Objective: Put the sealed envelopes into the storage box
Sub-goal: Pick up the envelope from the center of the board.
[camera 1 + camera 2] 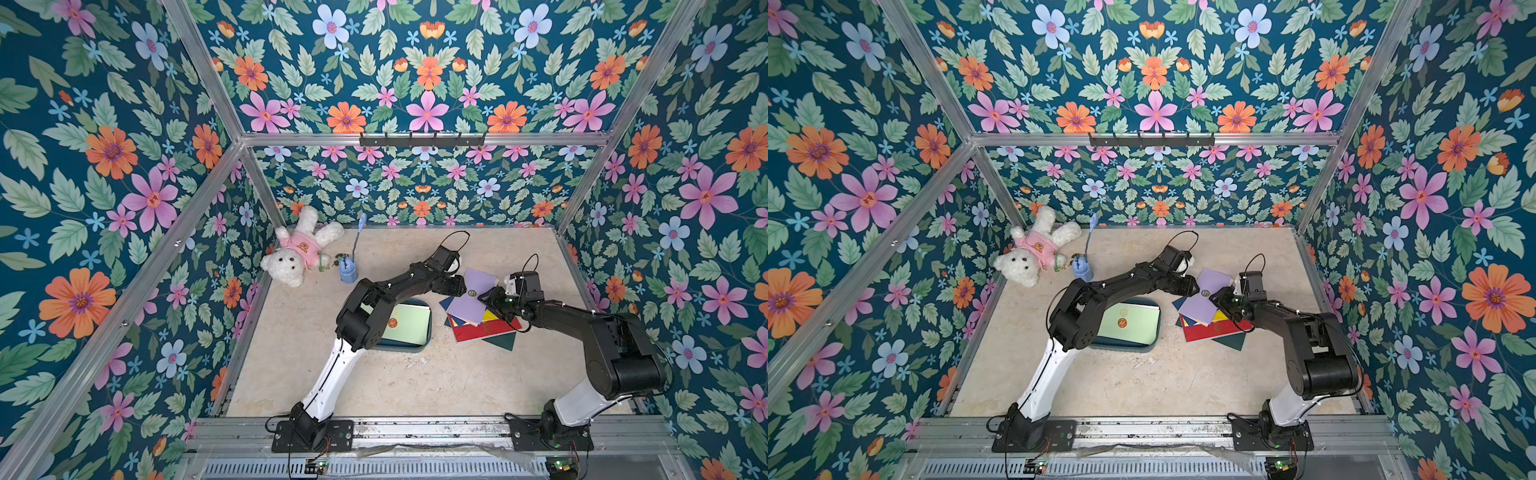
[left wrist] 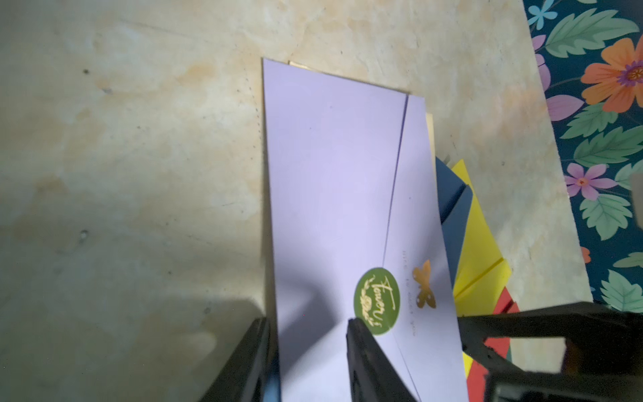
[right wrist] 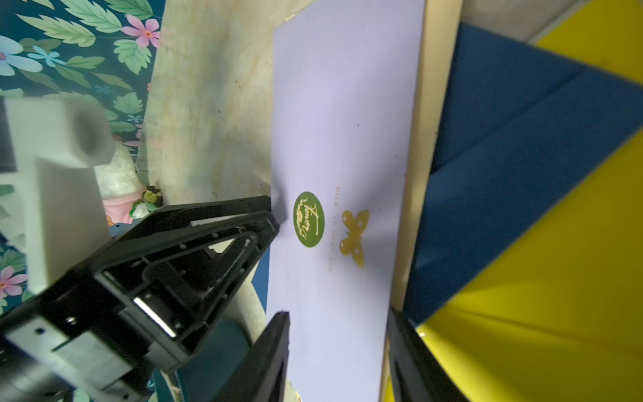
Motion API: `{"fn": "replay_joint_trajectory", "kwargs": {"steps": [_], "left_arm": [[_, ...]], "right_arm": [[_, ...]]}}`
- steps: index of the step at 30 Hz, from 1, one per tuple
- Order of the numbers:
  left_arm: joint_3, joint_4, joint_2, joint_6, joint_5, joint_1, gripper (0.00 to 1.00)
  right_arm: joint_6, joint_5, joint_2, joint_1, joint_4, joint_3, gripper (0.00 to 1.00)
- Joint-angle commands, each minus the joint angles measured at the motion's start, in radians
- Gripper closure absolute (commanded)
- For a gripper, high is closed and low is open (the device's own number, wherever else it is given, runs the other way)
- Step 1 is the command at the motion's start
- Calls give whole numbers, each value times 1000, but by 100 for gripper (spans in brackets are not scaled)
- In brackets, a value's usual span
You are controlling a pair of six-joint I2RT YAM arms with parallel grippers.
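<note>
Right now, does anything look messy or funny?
Yes. The envelopes beside the storage box lie in a crooked, fanned heap, the lilac envelope skewed on top. The teddy bear sprawls on its back in a far corner.

An envelope (image 1: pixel 409 326) lies in the storage box (image 1: pixel 430 328), the envelope pile (image 1: pixel 482 331) to its right.

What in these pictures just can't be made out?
Dark teal plastic storage tray: left arm covers part in both top views; contents under the light green envelope hidden.
Pile under the lilac paper envelope: overlap hides the count in every view.
Left gripper, right gripper: fingers flank it in the wrist views; actual grip unclear.
</note>
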Motion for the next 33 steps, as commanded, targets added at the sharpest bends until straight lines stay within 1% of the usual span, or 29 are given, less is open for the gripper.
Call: {"fn": "replay_joint_trajectory", "kwargs": {"steps": [1, 9, 12, 19, 22, 27, 33], "left_arm": [[-6, -66, 11, 6, -9, -2, 57], [-7, -71, 14, 10, -4, -1, 57], [-11, -73, 13, 12, -7, -2, 57], [-16, -82, 14, 18, -20, -2, 57], [-18, -83, 13, 21, -21, -2, 57], [-21, -83, 16, 23, -18, -1, 57], [-28, -83, 16, 28, -21, -1, 56]], "right_arm": [[15, -29, -16, 0, 16, 8, 51], [34, -45, -33, 0, 44, 14, 51], [17, 8, -23, 0, 24, 17, 51], [-27, 107, 36, 0, -18, 78, 51], [-41, 135, 94, -1, -37, 105, 51], [-43, 136, 136, -2, -27, 117, 51], [-43, 142, 136, -2, -23, 102, 51]]}}
